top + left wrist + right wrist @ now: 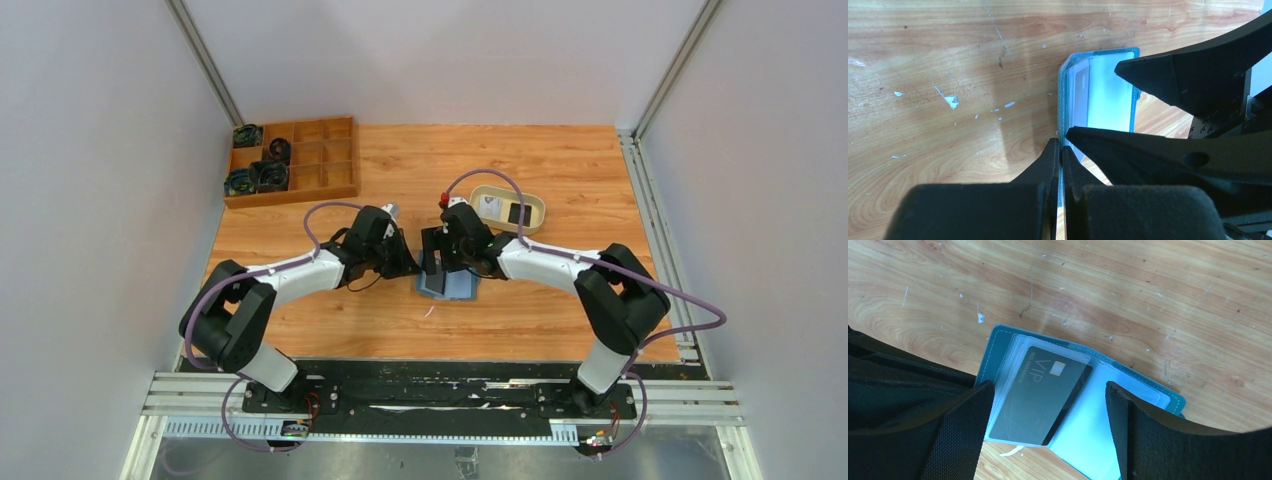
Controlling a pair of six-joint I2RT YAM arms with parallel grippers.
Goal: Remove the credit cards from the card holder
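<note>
Fingers of the left gripper (1060, 147) are pinched shut on one edge of the holder (1103, 90). Those of the right gripper (1050, 386) are spread wide, one on either side of a dark card (1040, 400) tucked in the open holder, which is laid on the table (1148, 290).

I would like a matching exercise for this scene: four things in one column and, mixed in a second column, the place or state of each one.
Things:
1. left gripper
2. right gripper
3. grey VIP card
4. cream tray

Places or states:
A. in a clear sleeve of the open card holder
B. open, one finger on each side of the card
C. just beyond the right gripper, seen from above
D. shut on the card holder's edge

Pairs: 1-D, 2-B, 3-A, 4-C.
</note>
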